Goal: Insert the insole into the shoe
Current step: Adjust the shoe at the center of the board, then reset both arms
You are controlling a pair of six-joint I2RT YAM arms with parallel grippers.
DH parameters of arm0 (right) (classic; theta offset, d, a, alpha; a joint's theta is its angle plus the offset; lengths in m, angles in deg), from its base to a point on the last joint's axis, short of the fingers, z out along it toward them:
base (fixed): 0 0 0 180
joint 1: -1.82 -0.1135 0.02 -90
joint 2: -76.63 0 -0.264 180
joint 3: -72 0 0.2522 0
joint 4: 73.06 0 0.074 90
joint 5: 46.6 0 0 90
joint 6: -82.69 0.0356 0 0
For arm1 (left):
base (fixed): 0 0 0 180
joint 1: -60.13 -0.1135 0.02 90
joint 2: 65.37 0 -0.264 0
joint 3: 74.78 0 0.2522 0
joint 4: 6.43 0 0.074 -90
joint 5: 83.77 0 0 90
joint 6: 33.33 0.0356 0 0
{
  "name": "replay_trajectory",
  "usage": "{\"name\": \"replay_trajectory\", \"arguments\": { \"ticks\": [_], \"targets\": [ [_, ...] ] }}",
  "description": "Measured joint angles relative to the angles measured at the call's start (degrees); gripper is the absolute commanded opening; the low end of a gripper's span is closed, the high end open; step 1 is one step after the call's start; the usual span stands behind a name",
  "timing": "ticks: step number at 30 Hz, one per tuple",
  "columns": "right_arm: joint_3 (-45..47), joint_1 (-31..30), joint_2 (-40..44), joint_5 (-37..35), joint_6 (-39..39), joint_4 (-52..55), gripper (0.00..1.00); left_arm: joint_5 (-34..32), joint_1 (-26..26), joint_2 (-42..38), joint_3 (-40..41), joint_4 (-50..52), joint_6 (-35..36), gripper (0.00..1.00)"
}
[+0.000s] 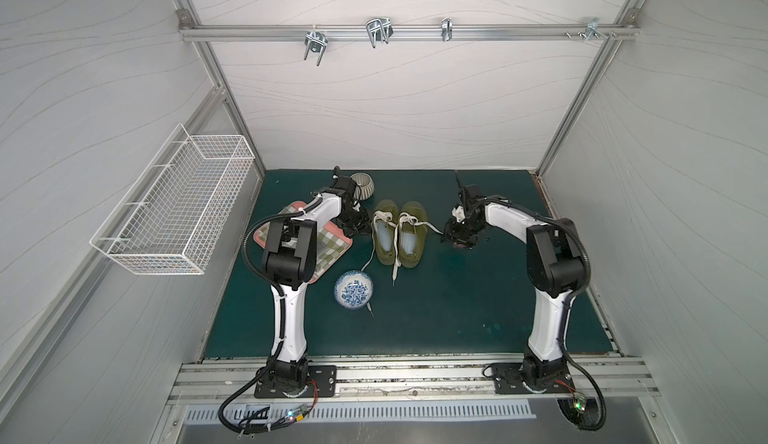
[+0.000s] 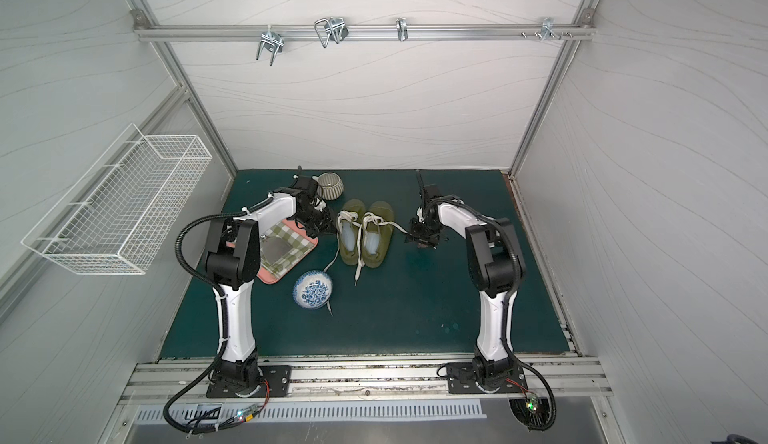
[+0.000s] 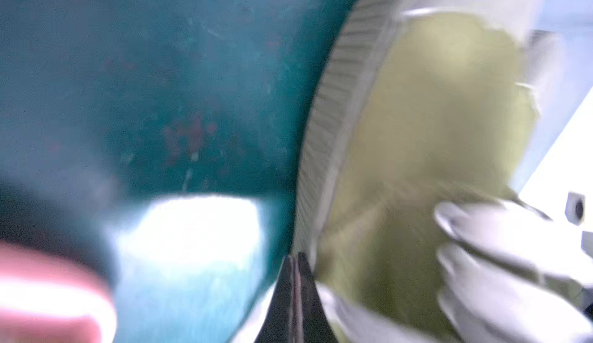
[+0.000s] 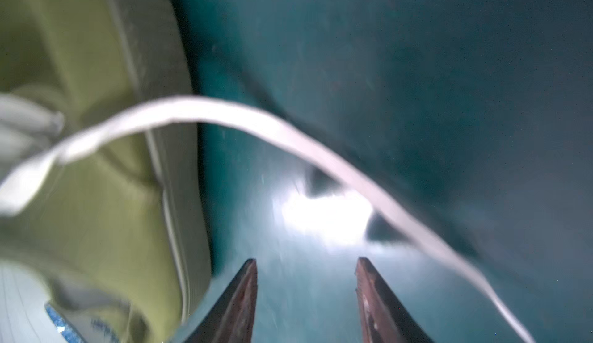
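The left gripper (image 3: 293, 258) has its jaws shut on nothing, just beside an olive shoe (image 3: 417, 133). The right gripper (image 4: 306, 261) has jaws partly apart and empty, over the tabletop (image 4: 417, 52) near a lace (image 4: 224, 110). A pale insole (image 1: 385, 236) lies inside each shoe, so the insertion looks done and only withdrawal is left.

Both shoes (image 1: 412, 213) are olive green, with white laces (image 4: 224, 110) and pale bluish-white insoles (image 1: 384, 239). The mat (image 1: 457, 296) is dark teal. The bowl (image 1: 353, 289) bears blue flowers on white. The tray (image 1: 329, 243) is green-and-white checked, rimmed pink. The ribbed pot (image 1: 362, 188) is grey-and-cream striped. The wire basket (image 1: 174, 213) is white.
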Motion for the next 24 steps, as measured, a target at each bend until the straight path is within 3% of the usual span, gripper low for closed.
{"name": "replay_trajectory", "arguments": {
  "ticks": [2, 3, 4, 5, 6, 7, 9, 16, 20, 24],
  "targets": [
    [3.63, 0.09, 7.5, -2.43, -1.38, -0.2, 0.57, -0.72, -0.22, -2.58, -0.87, 1.42, 0.55, 0.1],
    [4.92, 0.09, 10.51, -2.97, -1.99, -0.63, 0.61, -1.03, -0.28, -3.72, -1.09, 1.77, 0.76, 0.19],
    [6.49, 0.09, 14.49, -3.8, -2.82, -1.44, 0.72, -1.68, -0.48, -5.64, -1.11, 2.05, 1.22, 0.31],
    [8.0, 0.09, 18.27, -4.42, -3.45, -2.29, 0.99, -2.08, -0.68, -7.48, -1.11, 2.45, 1.38, 0.42],
    [9.42, 0.13, 21.57, -4.94, -4.09, -3.34, 0.99, -2.36, -0.87, -9.14, -0.98, 2.49, 1.18, 0.55],
    [11.34, 0.24, 25.68, -5.73, -4.83, -4.98, 0.99, -2.43, -1.11, -11.08, -0.74, 2.49, 1.2, 0.76],
    [15.06, 0.76, 32.28, -7.32, -5.92, -7.89, 0.99, -2.54, -2.01, -14.93, -0.02, 2.49, 1.36, 0.98],
    [34.77, 7.52, 49.64, -16.55, -6.43, -23.85, 0.99, -5.09, -7.3, -27.06, 7.58, 2.03, 2.78, 0.99],
    [46.18, 8.55, 53.13, -24.26, -7.45, -32.96, 0.99, -10.34, -10.62, -38.4, 23.96, -8.24, 5.01, 0.99],
    [47.82, 10.69, 48.48, -28.22, -8.37, -36.61, 0.99, -17.35, -12.07, -50.05, 43.19, -23.43, 10.43, 0.99]
  ]
}}
